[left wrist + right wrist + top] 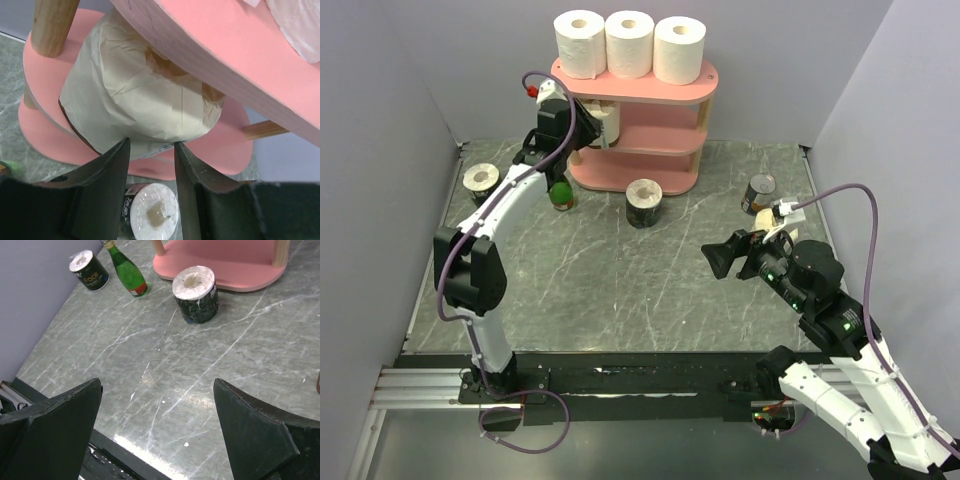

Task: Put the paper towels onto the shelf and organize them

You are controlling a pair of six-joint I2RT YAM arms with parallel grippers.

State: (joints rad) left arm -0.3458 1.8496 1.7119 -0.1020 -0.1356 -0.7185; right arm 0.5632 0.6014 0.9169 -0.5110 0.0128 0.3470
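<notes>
Showing the left gripper [151,145] at a cream roll [140,100] on the middle board of a pink three-tier shelf [650,95]

The cream roll looked soft and creased, its paper crinkled, tucked under the top board beside a wooden post. The left gripper's two dark fingers [112,165] stood a little apart, their gap narrower than the roll, with nothing between them; their tips sat right at its near side, though contact could not be told. Three white rolls [629,42] stood upright side by side on the top board. Two dark-banded rolls stood upright on the grey marbled table [620,290]: the near banded roll [644,202] just before the bottom board, the far banded roll [480,180] by the left wall, a green bottle [560,193] between them. The right gripper [157,385] hung well apart over the table, jaws wide, holding nothing
</notes>
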